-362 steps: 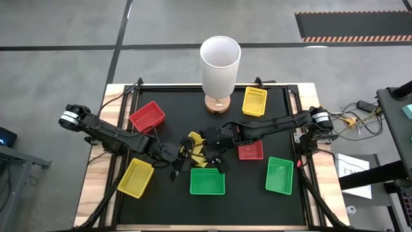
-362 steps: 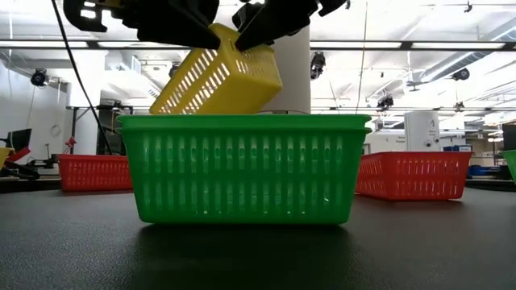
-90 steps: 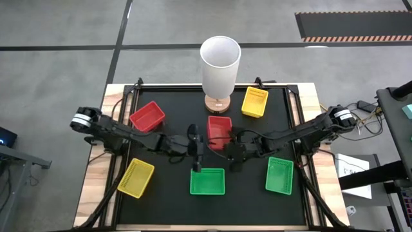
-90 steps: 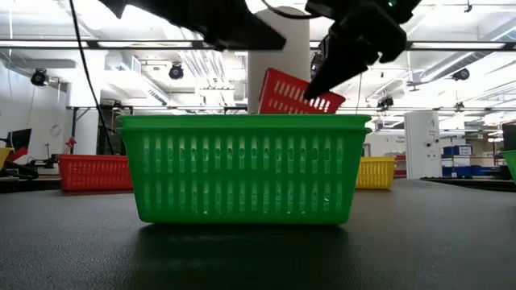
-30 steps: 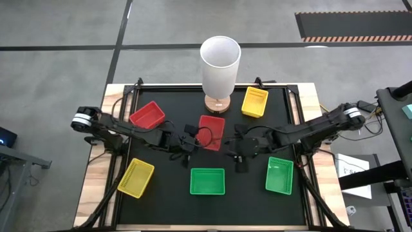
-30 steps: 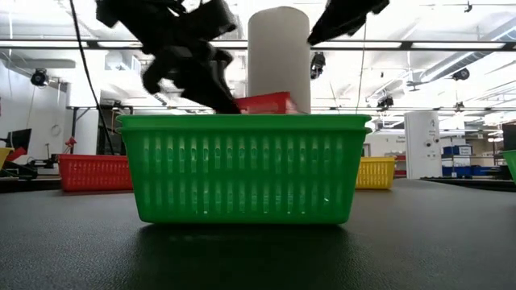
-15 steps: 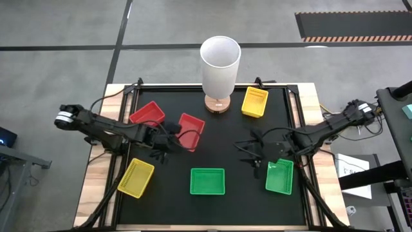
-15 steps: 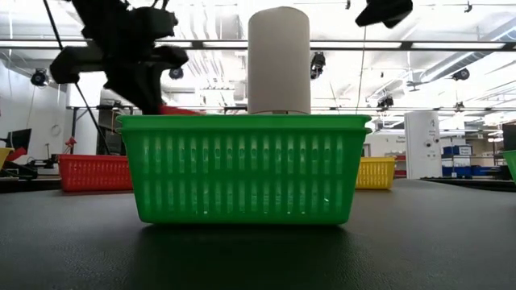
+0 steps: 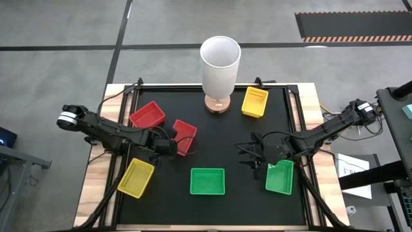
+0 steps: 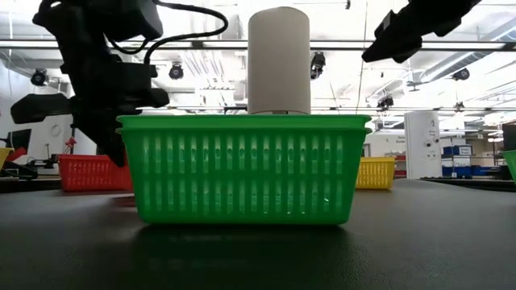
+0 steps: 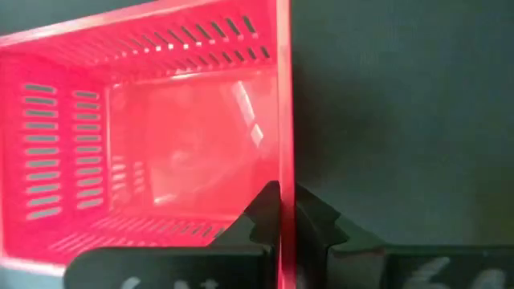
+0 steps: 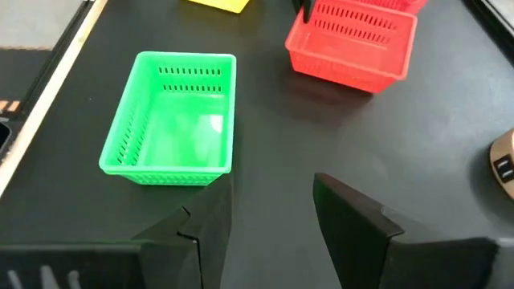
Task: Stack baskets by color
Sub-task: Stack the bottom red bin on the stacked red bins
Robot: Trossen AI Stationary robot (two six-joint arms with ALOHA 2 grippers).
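Between left jaws: red basket [image 11: 144, 136] wall.

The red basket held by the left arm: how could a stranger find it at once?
Start at the tall white cylinder at the table's far edge and look toward the left front. Two red baskets sit side by side there. The wanted red basket is the one nearer the centre, with the left gripper fingers pinching its wall.
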